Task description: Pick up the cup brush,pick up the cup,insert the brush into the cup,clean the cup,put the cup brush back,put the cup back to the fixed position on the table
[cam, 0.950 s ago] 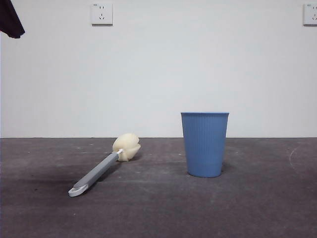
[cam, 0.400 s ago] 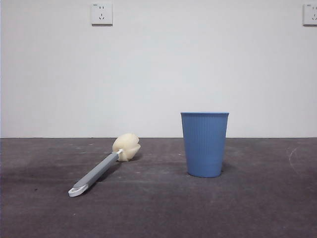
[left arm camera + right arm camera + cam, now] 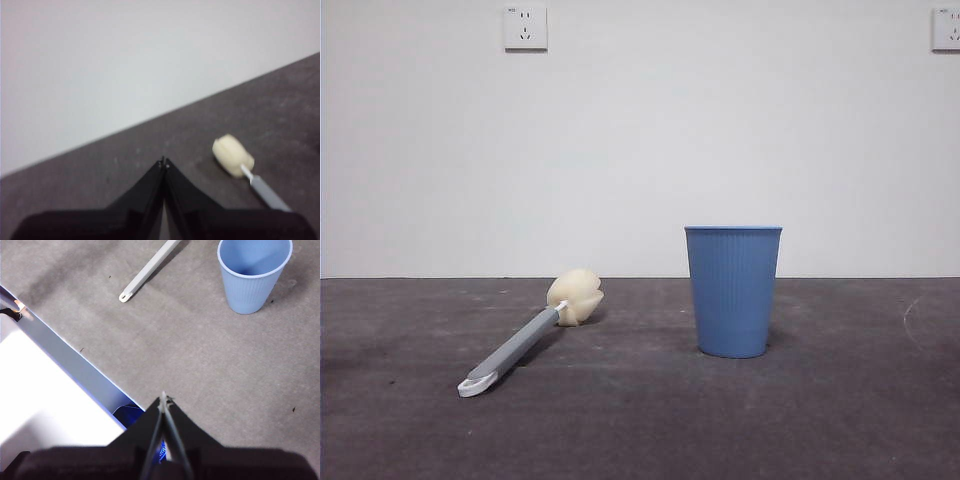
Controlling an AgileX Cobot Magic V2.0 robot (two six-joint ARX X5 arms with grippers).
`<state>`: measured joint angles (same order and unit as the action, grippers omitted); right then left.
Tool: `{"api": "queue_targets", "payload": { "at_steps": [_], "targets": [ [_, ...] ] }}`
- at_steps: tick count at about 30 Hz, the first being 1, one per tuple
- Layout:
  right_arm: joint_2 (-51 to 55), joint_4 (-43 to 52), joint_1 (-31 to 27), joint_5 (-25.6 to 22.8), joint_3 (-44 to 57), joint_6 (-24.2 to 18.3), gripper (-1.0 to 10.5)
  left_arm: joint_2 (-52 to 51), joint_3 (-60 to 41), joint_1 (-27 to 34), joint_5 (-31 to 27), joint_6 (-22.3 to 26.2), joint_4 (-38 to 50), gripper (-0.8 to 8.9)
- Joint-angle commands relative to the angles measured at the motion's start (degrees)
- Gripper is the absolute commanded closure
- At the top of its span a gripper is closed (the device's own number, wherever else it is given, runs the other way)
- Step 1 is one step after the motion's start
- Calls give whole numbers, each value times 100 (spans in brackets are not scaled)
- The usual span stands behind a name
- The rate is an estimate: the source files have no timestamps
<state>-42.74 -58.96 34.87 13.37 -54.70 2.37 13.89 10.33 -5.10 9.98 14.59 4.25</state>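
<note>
Out past the tips of your left gripper [image 3: 164,162], a little off to one side, lies the brush [image 3: 532,337], flat on the table [image 3: 840,420] with its cream sponge head [image 3: 232,156] nearest those tips and the grey handle running away from them. Your left jaws are pressed together to a single point, with nothing between them, and they hang clear of the brush. Your right gripper [image 3: 163,399] is likewise closed tip to tip and empty, poised above bare table; well ahead of it stands the cup [image 3: 254,274], upright and mouth up, and off to the other side you see the white looped end of the handle [image 3: 124,296]. Neither gripper touches anything. In the front view you get no arm at all (both are out of that picture): the brush lies at a slant, loop toward the camera and head toward the wall, and the cup stands apart from it on its narrower base. Two white wall sockets [image 3: 525,27] sit high on the pale wall behind.
</note>
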Motion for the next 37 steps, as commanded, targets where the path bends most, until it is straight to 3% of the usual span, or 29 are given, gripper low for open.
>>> {"api": "queue_targets", "payload": {
  "at_steps": [1,6,13,20,37],
  "targets": [
    [11,13,11,-2,-4,59,946,-291,-437,149,-7,-391,44,817],
    [11,13,11,-4,-4,59,946,-715,-981,260,-92,-645,-28,817],
    [11,13,11,-2,-4,59,946,-1311,-1019,262,-90,-761,-1451,817],
    [11,2,9,-9,-4,59,946,-1377,-1012,258,-68,-1029,-1408,817],
    [11,0,9,-20,-4,59,946,-1377,-1012,258,-90,-1029,-1416,817]
  ]
}}
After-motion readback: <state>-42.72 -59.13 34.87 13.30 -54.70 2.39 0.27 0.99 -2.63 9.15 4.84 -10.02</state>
